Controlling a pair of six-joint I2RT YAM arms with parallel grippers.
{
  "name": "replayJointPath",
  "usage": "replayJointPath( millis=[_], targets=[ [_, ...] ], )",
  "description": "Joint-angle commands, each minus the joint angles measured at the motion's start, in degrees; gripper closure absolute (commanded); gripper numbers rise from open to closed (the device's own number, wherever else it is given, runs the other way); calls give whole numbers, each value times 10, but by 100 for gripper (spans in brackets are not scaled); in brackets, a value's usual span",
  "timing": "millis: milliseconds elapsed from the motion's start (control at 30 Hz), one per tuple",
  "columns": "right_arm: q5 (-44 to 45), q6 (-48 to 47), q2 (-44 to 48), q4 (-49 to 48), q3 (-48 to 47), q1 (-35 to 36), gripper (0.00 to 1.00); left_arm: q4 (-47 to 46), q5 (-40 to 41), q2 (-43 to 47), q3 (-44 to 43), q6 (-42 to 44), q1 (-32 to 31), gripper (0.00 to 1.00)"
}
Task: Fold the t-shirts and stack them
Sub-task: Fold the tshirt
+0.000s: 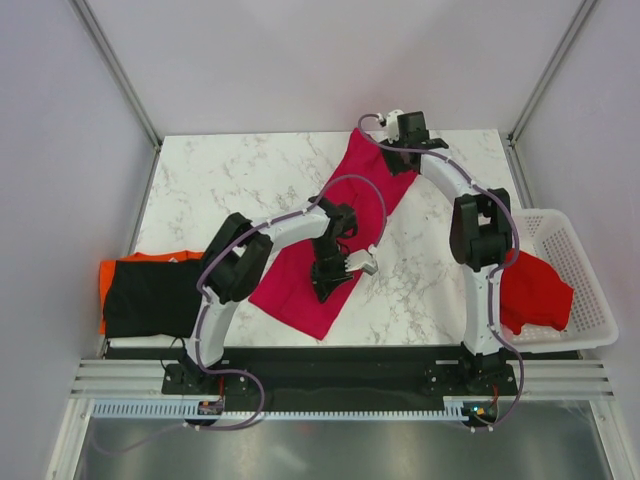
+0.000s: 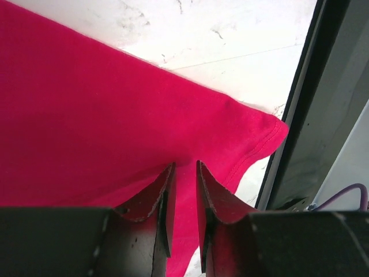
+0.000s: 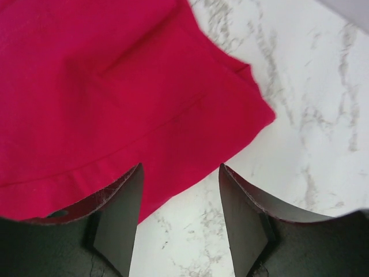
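A crimson-pink t-shirt lies as a long folded strip, running diagonally from the far middle of the table to the near left. My left gripper sits on the near half of the strip. In the left wrist view its jaws are nearly closed with the pink cloth lying flat beneath them. My right gripper is at the strip's far end. In the right wrist view it is open and empty, over the shirt's edge and bare marble.
A black t-shirt lies on an orange one at the near left edge. A red t-shirt lies in the white lattice basket at the right. A dark frame rail runs close beside the left gripper.
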State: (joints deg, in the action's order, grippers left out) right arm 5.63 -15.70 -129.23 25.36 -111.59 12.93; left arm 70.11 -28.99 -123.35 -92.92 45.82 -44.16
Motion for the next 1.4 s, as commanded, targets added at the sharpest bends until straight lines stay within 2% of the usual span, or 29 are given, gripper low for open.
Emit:
replayJointPath(
  millis=[0,167,333,667,867,1067,1267,1367],
  targets=[
    [-17,23,-9,9,9,1,37,-36,-8,0,7,-16,-1,73],
    [-22,13,-44,31,-10,2,37,-47,-20,-16,7,-29,-3,74],
    [-30,22,-109,78,-96,1,37,-50,-28,-44,-15,-38,-10,74],
    [-47,8,-225,94,-254,12,37,-45,-38,-119,-101,-50,-48,74],
    [-55,-2,-270,57,-316,21,34,-23,-52,-171,-201,-65,-57,74],
    [-69,4,-290,-11,-333,26,30,-17,-64,-198,-276,-90,-58,73],
    [-97,37,-296,-65,-360,26,27,-20,-91,-163,-309,-130,-67,72],
    [-70,67,-251,-74,-361,22,26,-29,-85,-83,-298,-157,-60,71]
  ],
)
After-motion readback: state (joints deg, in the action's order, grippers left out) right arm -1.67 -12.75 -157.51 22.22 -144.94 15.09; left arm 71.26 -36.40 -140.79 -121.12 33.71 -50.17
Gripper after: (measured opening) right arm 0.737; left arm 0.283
